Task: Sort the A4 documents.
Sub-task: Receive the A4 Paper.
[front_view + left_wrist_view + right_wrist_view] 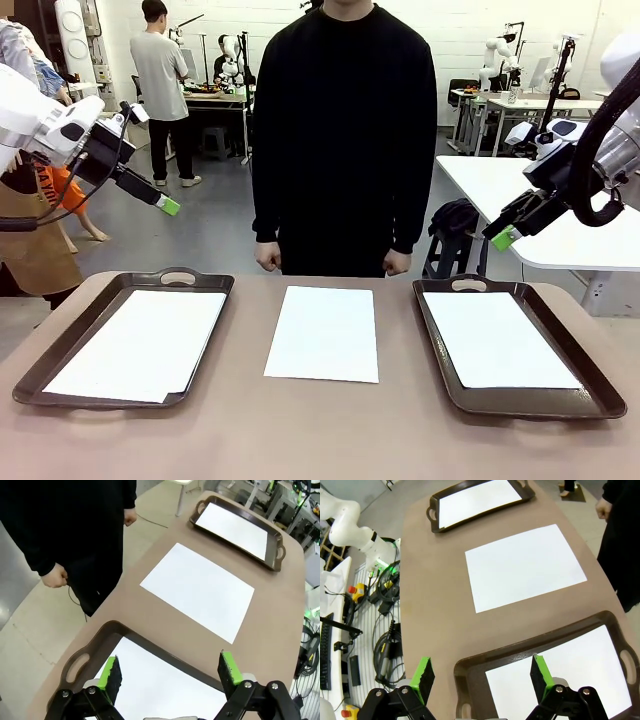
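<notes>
Table (330, 430), brown, bearing all items.

Left tray (60, 345), dark, handled: holds white A4 sheets (140, 345), slightly fanned, apparently a sorted pile.

Right tray (590, 385): holds a squared white stack (495, 340).

Loose A4 document (323, 333): flat on the bare table between the trays, likely awaiting sorting.

Left gripper (168, 206) and right gripper (503, 238): raised above their trays, fingers released, empty.

Person (343, 130): standing at the far edge, hands down.

plain white A4 documents (322, 334), dark brown trays (560, 400), tan table (320, 440), black sweater (345, 120)
</notes>
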Robot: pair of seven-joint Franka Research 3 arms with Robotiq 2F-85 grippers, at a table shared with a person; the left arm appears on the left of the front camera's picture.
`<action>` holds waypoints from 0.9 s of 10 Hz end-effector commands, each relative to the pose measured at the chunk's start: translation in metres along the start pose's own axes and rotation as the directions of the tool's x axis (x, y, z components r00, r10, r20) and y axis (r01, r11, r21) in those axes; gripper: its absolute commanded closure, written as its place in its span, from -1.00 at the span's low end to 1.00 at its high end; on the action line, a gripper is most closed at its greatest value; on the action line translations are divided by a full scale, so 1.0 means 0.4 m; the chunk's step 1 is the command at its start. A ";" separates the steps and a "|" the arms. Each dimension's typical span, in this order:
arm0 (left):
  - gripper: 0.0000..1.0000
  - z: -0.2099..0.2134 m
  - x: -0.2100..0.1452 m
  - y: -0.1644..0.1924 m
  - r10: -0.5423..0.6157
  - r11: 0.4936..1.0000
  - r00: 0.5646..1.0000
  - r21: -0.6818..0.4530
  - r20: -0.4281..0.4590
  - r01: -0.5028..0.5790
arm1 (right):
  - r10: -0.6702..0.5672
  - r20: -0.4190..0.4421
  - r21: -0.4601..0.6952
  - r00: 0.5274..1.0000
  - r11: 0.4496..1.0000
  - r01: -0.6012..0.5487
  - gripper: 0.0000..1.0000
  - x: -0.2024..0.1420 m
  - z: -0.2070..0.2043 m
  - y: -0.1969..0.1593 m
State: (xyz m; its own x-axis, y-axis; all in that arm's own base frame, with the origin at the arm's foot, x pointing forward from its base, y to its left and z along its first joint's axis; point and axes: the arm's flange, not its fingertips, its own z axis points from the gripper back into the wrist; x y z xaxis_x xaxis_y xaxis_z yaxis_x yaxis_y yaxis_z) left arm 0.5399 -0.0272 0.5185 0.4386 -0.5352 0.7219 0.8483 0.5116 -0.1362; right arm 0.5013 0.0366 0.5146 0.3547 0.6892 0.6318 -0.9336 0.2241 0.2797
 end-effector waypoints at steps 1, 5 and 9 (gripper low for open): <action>-1.00 -0.017 -0.003 -0.021 0.015 1.000 1.000 -0.025 0.001 -0.015 | 0.008 -0.003 -0.006 1.000 1.000 -0.008 -1.00 0.001 -0.005 0.000; -1.00 -0.030 -0.004 -0.033 0.023 0.996 0.999 -0.089 -0.023 -0.025 | 0.008 -0.003 -0.006 1.000 1.000 -0.008 -1.00 0.001 -0.005 0.000; -1.00 -0.025 0.000 -0.036 0.045 0.989 0.999 -0.137 -0.031 -0.048 | 0.008 -0.003 -0.006 1.000 1.000 -0.008 -1.00 0.001 -0.005 0.000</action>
State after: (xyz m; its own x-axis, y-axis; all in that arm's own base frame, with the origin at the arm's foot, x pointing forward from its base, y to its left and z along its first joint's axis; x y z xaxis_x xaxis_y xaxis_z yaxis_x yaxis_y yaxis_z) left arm 0.5288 -0.0439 0.5075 0.4734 -0.5391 0.6966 0.8638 0.4391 -0.2472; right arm 0.5013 0.0366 0.5146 0.3547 0.6892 0.6318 -0.9336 0.2241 0.2797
